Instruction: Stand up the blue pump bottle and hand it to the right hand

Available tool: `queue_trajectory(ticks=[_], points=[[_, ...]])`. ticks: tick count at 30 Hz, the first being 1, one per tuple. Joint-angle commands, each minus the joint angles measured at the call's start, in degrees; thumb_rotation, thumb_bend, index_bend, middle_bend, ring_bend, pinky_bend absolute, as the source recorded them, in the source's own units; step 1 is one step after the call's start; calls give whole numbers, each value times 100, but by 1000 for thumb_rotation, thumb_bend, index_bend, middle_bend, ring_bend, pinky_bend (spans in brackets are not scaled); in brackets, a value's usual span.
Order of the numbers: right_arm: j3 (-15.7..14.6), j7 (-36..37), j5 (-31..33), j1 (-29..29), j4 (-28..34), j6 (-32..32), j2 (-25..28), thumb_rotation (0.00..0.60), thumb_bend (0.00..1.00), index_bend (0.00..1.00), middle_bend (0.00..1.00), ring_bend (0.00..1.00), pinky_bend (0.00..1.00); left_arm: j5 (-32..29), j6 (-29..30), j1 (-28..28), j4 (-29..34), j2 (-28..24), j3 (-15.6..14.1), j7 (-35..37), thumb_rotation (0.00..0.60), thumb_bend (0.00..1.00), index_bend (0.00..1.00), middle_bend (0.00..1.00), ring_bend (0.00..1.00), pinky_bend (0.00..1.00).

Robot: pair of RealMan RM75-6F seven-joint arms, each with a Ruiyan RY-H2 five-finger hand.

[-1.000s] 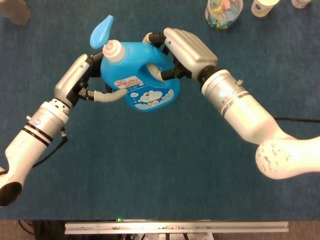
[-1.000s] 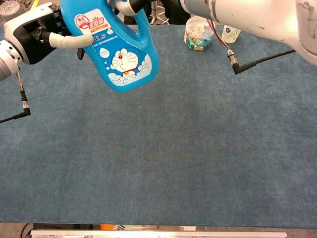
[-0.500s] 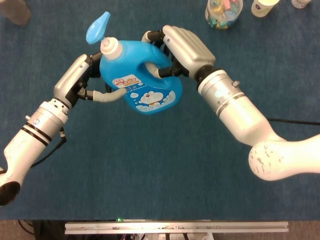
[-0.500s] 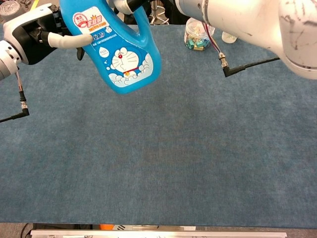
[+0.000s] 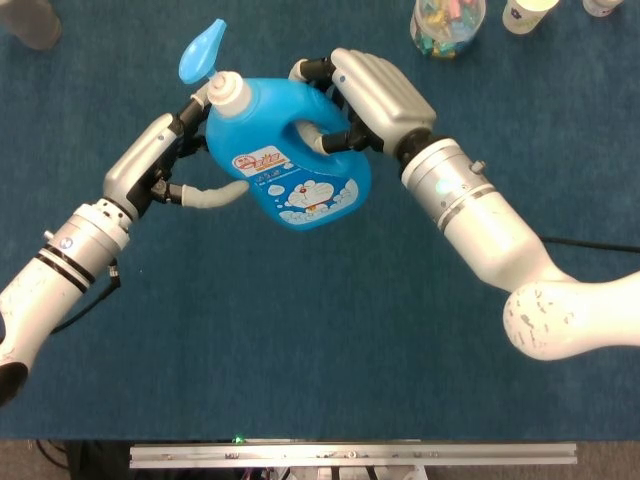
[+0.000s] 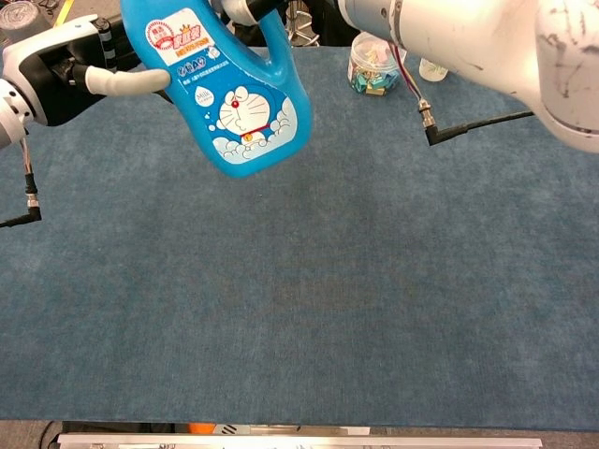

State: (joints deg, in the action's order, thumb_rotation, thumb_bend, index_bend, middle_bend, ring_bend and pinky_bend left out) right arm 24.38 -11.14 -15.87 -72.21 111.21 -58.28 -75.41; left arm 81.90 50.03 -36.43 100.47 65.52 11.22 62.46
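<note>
The blue pump bottle hangs in the air, tilted, pump head up and to the left; the chest view shows its cartoon label. My right hand grips it, fingers curled through the handle loop. My left hand is at the bottle's left side with fingers spread near the neck. Its thumb stretches out straight, and only the tip reaches the bottle's edge. In the chest view the left hand sits at the top left, while the right hand is mostly cut off by the top edge.
The blue table mat lies bare below the bottle. A clear jar of coloured clips and a white cup stand at the far right. A black cable trails from the right arm.
The bottle has shifted very slightly right with my right hand. My left arm has drawn back slightly to the left, and its thumb now overlaps the bottle less.
</note>
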Motion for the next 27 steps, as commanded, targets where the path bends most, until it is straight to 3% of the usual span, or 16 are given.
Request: queue_trajectory(ticks=[1, 12, 15, 18, 27], points=[[10, 5, -23, 30, -3, 17, 1, 600, 528, 602, 521, 466, 507, 105, -9, -18, -36, -66, -39, 76, 494, 223, 0, 0, 0, 273], [26, 60, -279, 286, 99, -7, 129, 600, 528, 602, 521, 467, 507, 303, -78, 2, -235, -392, -278, 226, 495, 223, 0, 0, 0, 256], [27, 92, -409, 382, 169, -31, 190, 600, 528, 603, 521, 467, 507, 355, -98, 1, -321, -480, -348, 149, 533, 223, 0, 0, 0, 256], [26, 154, -592, 522, 302, -95, 273, 600, 528, 603, 521, 467, 507, 426, 1, 24, -568, -466, -423, -347, 597, 223, 0, 0, 0, 256], [-55, 381, -1142, 1004, 667, -222, 534, 600, 527, 603, 521, 466, 508, 138, 677, 354, -1213, -110, -547, -3171, 600, 224, 0, 0, 0, 253]])
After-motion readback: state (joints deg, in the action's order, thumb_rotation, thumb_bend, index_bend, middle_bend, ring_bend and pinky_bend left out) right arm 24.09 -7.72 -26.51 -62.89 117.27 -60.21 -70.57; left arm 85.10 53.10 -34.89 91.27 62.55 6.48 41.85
